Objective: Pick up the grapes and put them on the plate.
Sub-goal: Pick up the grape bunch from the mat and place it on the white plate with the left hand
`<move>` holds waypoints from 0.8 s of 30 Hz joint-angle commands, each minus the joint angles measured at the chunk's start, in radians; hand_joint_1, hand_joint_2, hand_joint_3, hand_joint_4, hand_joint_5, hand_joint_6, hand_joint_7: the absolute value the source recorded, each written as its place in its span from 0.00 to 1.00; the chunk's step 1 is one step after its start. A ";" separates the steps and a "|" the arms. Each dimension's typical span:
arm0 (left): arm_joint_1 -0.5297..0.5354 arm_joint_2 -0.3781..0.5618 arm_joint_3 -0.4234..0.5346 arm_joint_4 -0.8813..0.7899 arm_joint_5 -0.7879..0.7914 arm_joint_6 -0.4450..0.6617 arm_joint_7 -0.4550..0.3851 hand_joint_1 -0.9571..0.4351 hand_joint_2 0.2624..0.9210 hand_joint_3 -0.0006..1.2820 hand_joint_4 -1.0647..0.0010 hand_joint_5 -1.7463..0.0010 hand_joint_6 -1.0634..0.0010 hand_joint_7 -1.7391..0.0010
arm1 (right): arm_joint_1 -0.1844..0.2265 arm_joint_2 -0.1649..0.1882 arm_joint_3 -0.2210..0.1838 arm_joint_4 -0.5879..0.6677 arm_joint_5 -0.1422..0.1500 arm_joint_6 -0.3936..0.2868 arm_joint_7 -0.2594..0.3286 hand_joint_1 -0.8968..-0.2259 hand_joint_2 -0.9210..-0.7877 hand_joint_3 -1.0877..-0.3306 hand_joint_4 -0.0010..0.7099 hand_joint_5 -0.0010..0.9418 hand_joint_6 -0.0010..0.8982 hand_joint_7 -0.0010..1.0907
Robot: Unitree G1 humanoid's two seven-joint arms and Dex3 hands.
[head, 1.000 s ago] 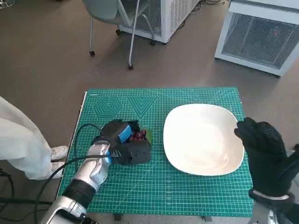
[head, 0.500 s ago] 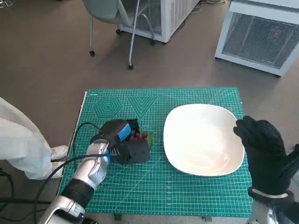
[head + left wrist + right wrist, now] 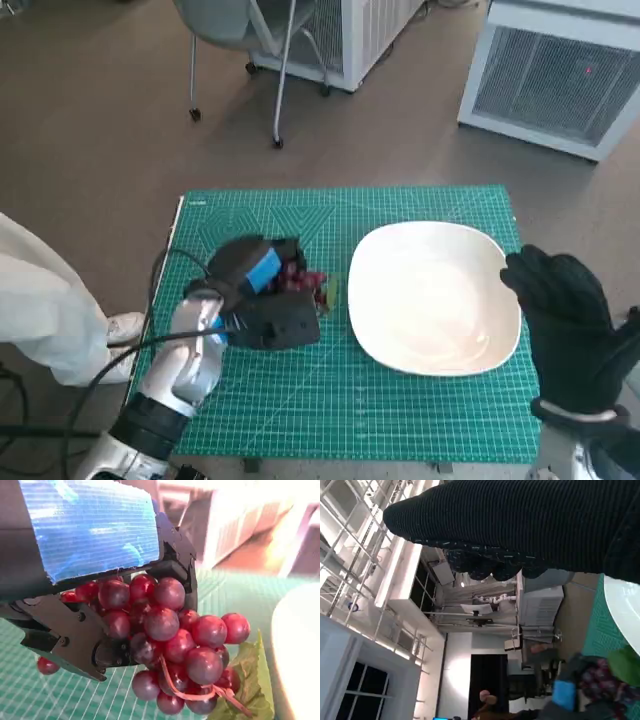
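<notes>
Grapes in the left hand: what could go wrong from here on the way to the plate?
1. The left hand holds only the top of the grapes; most of the bunch hangs free below the fingers, so it could swing or slip out.
2. The leaf and stem trail lowest and might catch the plate rim during the move across.
3. The right hand sits at the plate's right edge and could nudge it.

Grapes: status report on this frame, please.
Left robot hand grips the grapes, bunch clear of the mat. Right robot hand holds nothing, at the plate's right edge. Nothing between grapes and plate.
</notes>
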 commanded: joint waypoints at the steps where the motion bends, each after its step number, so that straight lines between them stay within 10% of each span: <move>1: 0.019 0.024 0.033 -0.126 0.009 0.028 -0.025 0.69 0.92 0.11 0.36 0.23 0.33 0.46 | 0.003 0.001 -0.002 0.019 -0.003 0.002 0.001 0.83 0.00 0.69 0.69 0.62 0.29 0.83; 8: 0.025 0.031 0.082 -0.259 0.006 0.035 -0.028 0.69 0.99 0.03 0.27 0.38 0.40 0.35 | -0.002 0.001 -0.002 0.023 -0.002 -0.001 0.003 0.83 0.00 0.69 0.69 0.62 0.29 0.83; 24: -0.011 0.009 0.143 -0.309 -0.015 -0.042 0.024 0.69 0.99 0.02 0.25 0.36 0.39 0.39 | -0.004 0.004 0.000 0.032 -0.003 -0.015 0.008 0.83 0.00 0.70 0.69 0.61 0.29 0.83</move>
